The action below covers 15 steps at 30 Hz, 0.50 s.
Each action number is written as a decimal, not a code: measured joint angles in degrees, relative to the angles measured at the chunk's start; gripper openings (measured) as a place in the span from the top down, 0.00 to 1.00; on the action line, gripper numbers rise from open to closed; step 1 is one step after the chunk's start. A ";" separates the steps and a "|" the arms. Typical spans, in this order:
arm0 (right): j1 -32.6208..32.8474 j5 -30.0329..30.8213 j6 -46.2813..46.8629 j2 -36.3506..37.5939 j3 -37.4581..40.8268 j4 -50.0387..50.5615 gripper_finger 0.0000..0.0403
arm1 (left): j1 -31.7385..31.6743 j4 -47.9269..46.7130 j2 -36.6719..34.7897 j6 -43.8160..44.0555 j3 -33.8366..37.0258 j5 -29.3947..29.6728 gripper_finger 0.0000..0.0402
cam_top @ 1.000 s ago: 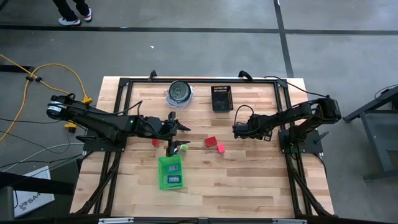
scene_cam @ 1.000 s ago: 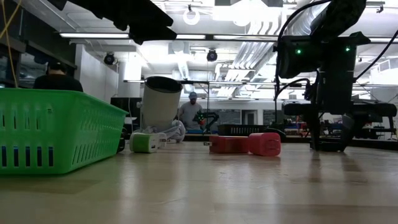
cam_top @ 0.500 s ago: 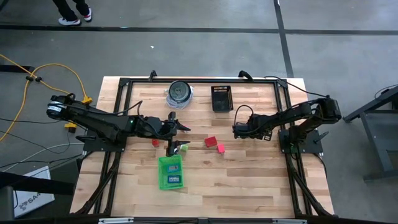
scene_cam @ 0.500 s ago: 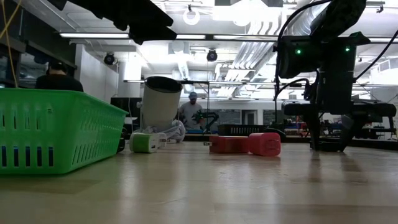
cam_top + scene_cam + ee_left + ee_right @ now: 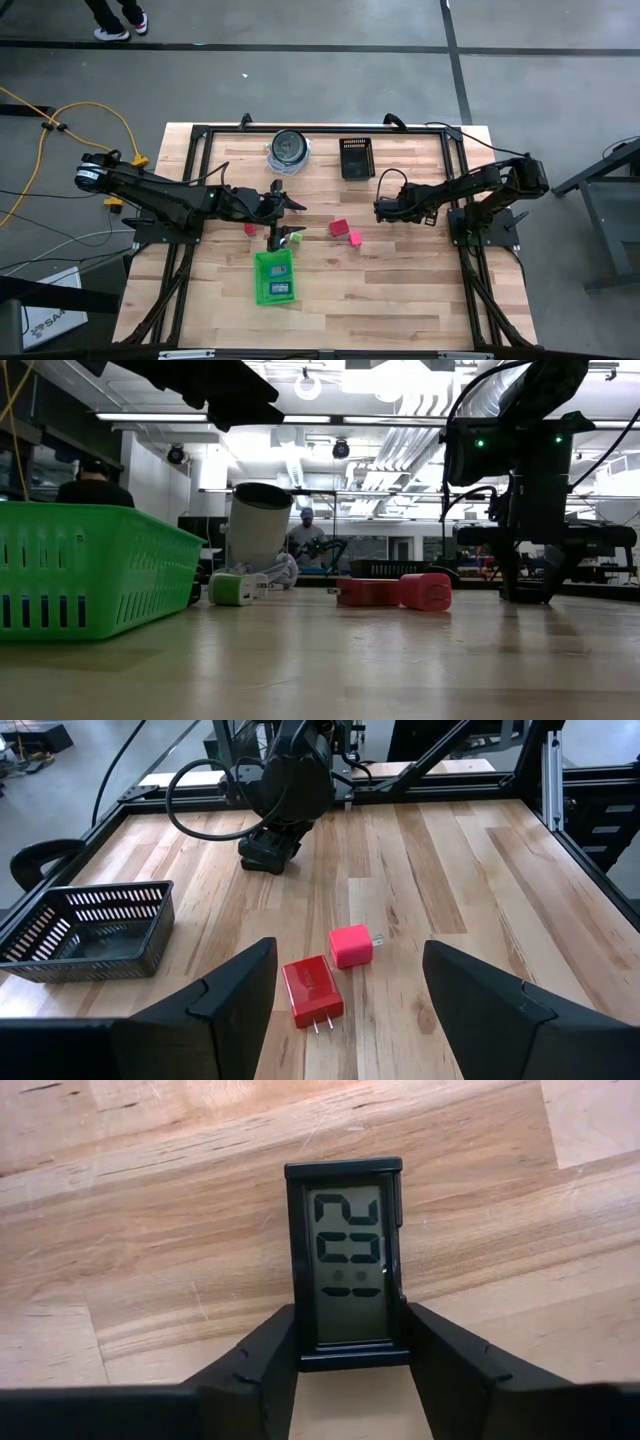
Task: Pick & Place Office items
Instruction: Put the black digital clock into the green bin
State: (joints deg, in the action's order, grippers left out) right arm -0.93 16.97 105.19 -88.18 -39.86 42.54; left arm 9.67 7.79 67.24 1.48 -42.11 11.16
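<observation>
right gripper (image 5: 345, 1365) clamping digital clock (image 5: 345, 1265)

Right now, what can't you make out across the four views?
- Green tray contents: high view shows two bluish pieces, too small to identify; low view shows only its wall.
- Right gripper: its fingers flank a small black LCD clock; whether it has left the table is hidden.
- Left gripper: fingers open; what lies directly beneath is partly hidden by the arm in the high view.
- Round container: contents too small.
</observation>
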 joint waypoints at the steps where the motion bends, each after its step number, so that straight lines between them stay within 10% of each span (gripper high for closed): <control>1: 0.00 0.02 0.00 0.00 0.00 0.00 0.61 | -0.01 0.00 0.00 0.00 0.00 0.00 0.39; 15: 0.00 0.02 -0.36 0.00 -0.02 0.04 0.62 | -0.02 0.01 0.00 0.02 0.00 0.00 0.39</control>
State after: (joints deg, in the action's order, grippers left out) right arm -0.93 16.99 104.83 -88.18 -39.88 42.58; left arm 9.65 7.80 67.24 1.50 -42.11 11.16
